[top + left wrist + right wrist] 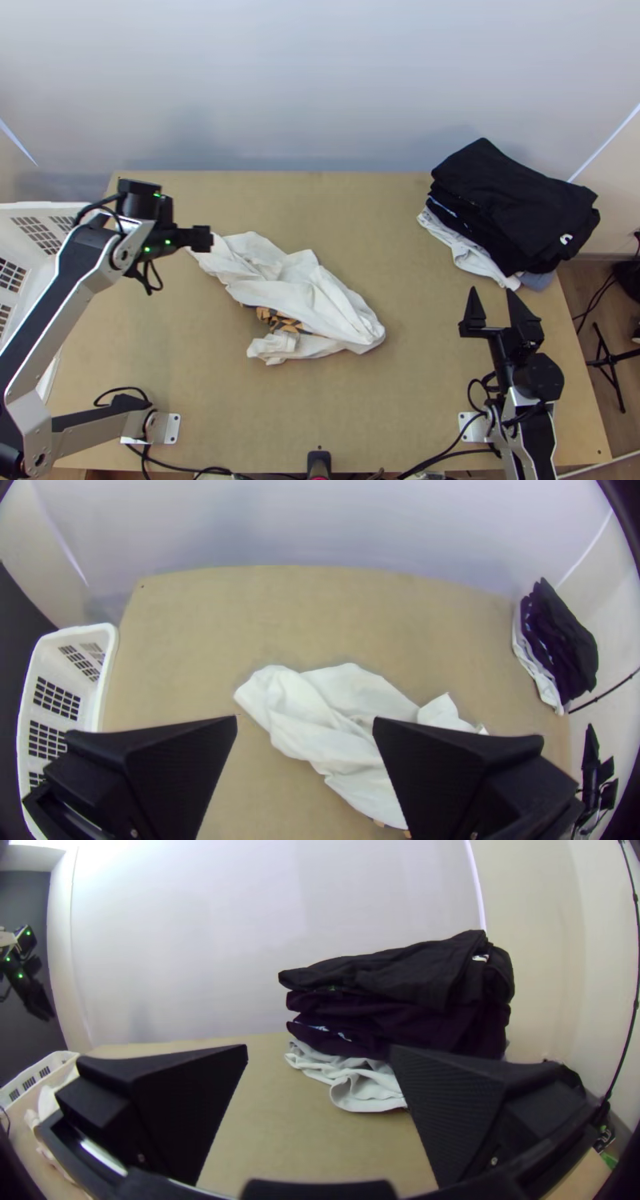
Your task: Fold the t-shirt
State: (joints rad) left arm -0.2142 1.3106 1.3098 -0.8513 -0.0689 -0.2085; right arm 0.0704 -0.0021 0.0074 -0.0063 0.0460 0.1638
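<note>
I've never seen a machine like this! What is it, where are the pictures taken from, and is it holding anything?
It is a robot with two arms, the left arm and the right arm. Each ends in a tool with two black fingers for pinching.

The top picture looks down from high over the table. The other two come from cameras on the arms' wrists.

In the middle lies a bunched-up white shirt with a bit of orange-and-black pattern peeking out. On the far right is a pile of clothes, mostly black. On the left is a white basket.

The left tool and right tool are both open, holding nothing.
</note>
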